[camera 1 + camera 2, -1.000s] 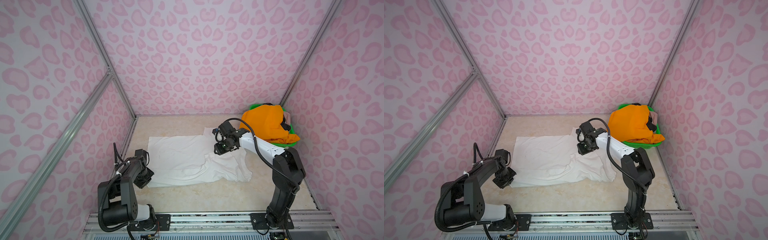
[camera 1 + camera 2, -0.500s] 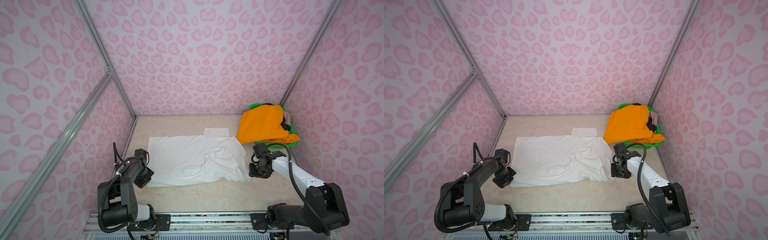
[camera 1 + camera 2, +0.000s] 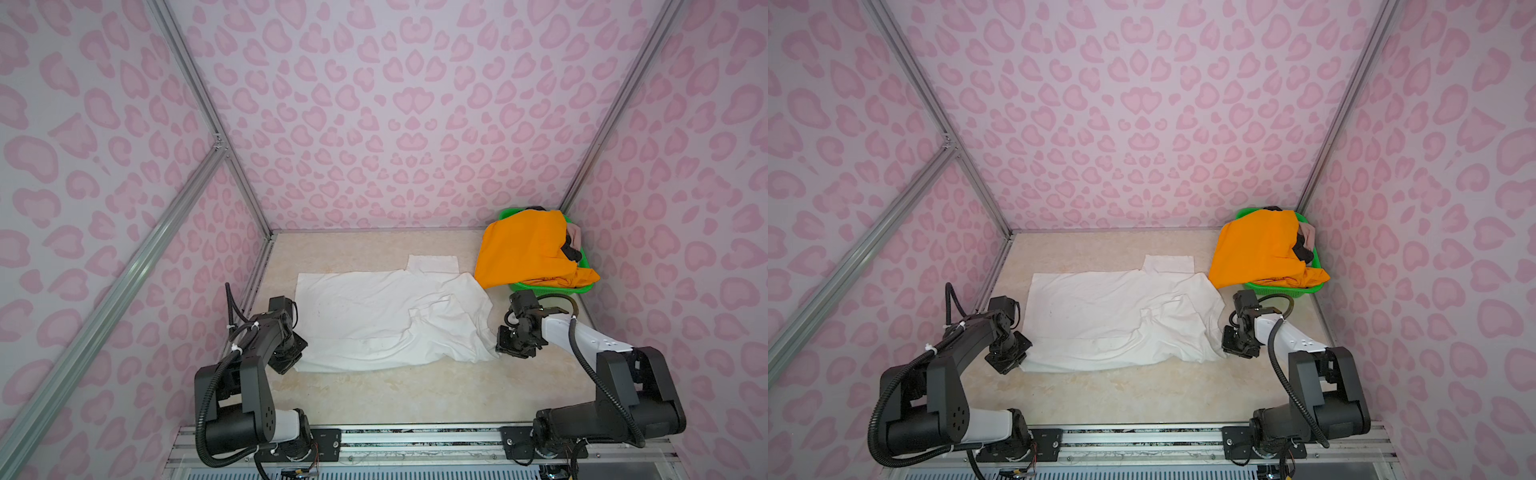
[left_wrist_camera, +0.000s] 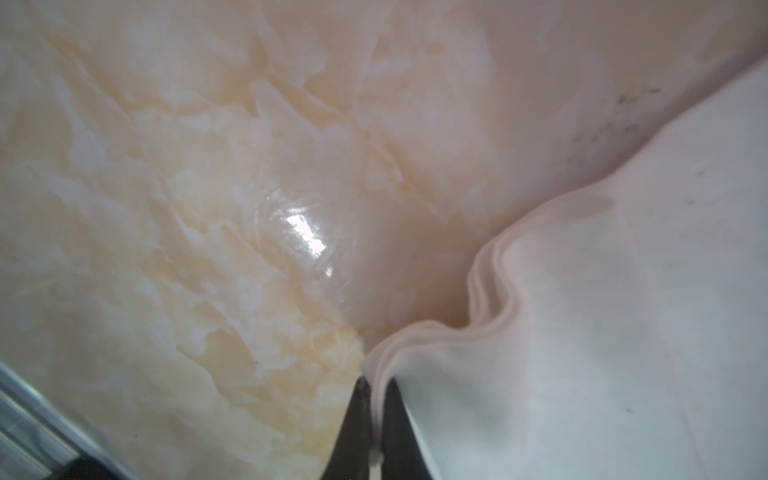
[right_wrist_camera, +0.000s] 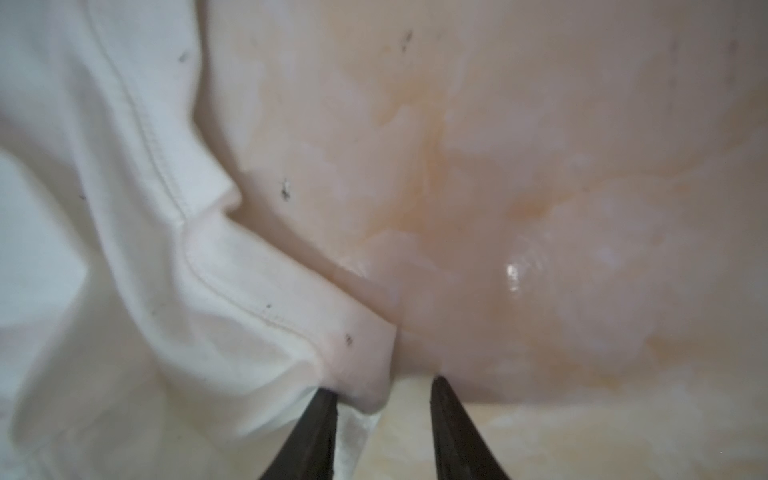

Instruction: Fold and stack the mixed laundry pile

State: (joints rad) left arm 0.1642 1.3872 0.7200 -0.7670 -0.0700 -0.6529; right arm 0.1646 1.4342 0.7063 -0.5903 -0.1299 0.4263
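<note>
A white T-shirt (image 3: 386, 316) (image 3: 1117, 316) lies spread flat on the marbled table, wrinkled on its right half. My left gripper (image 3: 293, 359) (image 4: 376, 382) is shut on the shirt's near left corner, with the fabric edge pinched between its fingers. My right gripper (image 3: 500, 347) (image 5: 382, 392) is open at the shirt's near right corner, and a fold of hem (image 5: 357, 365) lies against one finger in the gap. Bright orange shorts (image 3: 523, 249) drape over the rest of the pile, where a black piece (image 3: 569, 249) and a beige-pink piece (image 3: 575, 235) peek out.
A green mesh basket (image 3: 540, 286) (image 3: 1279, 286) stands in the far right corner under the shorts. Pink patterned walls close in the table (image 3: 415, 390) on three sides, with a metal rail (image 3: 415, 432) at the near edge.
My right arm has swung from the shirt's far middle down to its near right corner, and its jaws have narrowed there. The left arm has stayed still, holding its corner.
</note>
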